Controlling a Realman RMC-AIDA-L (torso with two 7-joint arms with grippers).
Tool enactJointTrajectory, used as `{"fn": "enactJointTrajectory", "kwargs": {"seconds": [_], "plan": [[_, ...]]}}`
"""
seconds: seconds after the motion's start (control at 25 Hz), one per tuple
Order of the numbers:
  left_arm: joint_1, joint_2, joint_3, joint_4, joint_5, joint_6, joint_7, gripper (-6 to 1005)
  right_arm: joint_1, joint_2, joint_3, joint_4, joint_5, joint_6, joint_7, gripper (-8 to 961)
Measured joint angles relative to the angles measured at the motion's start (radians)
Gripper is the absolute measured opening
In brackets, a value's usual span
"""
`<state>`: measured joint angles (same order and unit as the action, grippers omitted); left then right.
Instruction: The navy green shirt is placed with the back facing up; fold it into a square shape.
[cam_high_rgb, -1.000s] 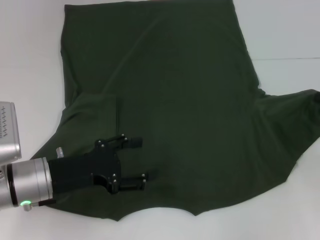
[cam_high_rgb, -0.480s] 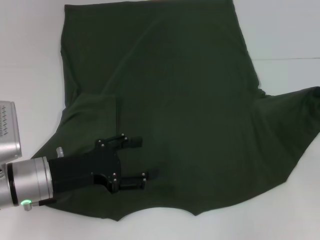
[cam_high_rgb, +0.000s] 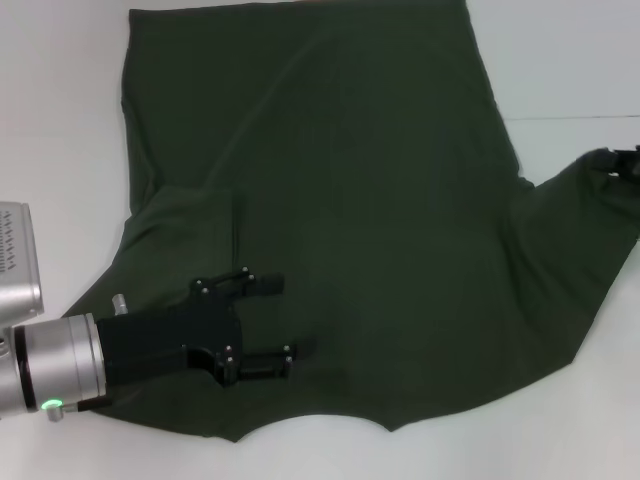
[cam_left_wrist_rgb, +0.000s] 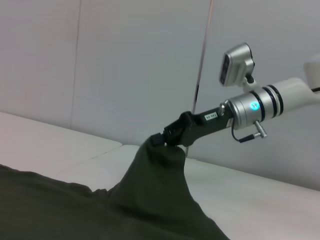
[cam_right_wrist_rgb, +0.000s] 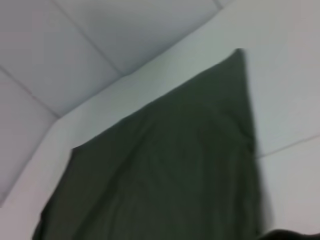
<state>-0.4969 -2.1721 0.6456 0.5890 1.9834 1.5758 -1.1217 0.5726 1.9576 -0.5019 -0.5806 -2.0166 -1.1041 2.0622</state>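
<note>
While navy green shirt (cam_high_rgb: 340, 200) lies spread back-up on white table (cam_high_rgb: 60, 120), right gripper (cam_left_wrist_rgb: 167, 139) is clamped on right sleeve tip, raised, likely to fold sleeve inward. Left gripper (cam_high_rgb: 284, 330) hovers near-left, fingers apart, above fabric.

The navy green shirt (cam_high_rgb: 360, 220) runs past the head view's top edge. The right gripper (cam_high_rgb: 622, 160) is cropped at that frame's side, its fingertips apparently buried in the raised sleeve (cam_left_wrist_rgb: 160, 160).
</note>
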Motion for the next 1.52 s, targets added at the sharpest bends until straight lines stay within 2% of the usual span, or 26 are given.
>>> {"fn": "enactJointTrajectory", "kwargs": {"seconds": [0.28, 0.52, 0.68, 0.84, 1.0, 1.24, 1.32, 1.4, 1.44, 1.52], "plan": [[0.000, 0.001, -0.006, 0.000, 0.000, -0.002, -0.012, 888, 0.071, 0.022, -0.066, 0.008, -0.006, 0.016, 0.004, 37], [0.000, 0.002, -0.013, 0.000, 0.000, -0.003, -0.012, 887, 0.126, 0.067, -0.134, 0.011, -0.006, 0.080, 0.006, 39], [0.000, 0.002, -0.013, 0.000, 0.000, -0.010, -0.012, 887, 0.157, 0.110, -0.160, 0.022, -0.006, 0.142, 0.002, 40], [0.000, 0.002, -0.012, 0.000, 0.000, -0.013, -0.012, 887, 0.179, 0.128, -0.221, 0.052, -0.003, 0.158, -0.007, 41], [0.000, 0.002, -0.012, 0.000, 0.000, -0.022, -0.012, 888, 0.188, 0.128, -0.248, 0.059, 0.000, 0.113, -0.015, 42], [0.000, 0.002, -0.012, 0.000, 0.000, -0.026, -0.012, 887, 0.171, 0.101, -0.237, 0.053, 0.001, 0.097, 0.009, 252], [0.000, 0.002, -0.012, 0.000, 0.000, -0.026, -0.012, 887, 0.161, 0.088, -0.236, 0.052, 0.001, 0.097, 0.019, 506], [0.000, 0.002, -0.012, 0.000, 0.000, -0.027, -0.012, 887, 0.143, 0.069, -0.238, 0.052, -0.001, 0.090, 0.043, 543], [0.000, 0.002, -0.012, 0.000, 0.000, -0.027, -0.012, 887, 0.143, 0.069, -0.238, 0.052, -0.001, 0.090, 0.043, 561], [0.000, 0.002, -0.012, 0.000, 0.000, -0.027, -0.012, 888, 0.130, 0.054, -0.244, 0.056, -0.004, 0.062, 0.058, 598]]}}
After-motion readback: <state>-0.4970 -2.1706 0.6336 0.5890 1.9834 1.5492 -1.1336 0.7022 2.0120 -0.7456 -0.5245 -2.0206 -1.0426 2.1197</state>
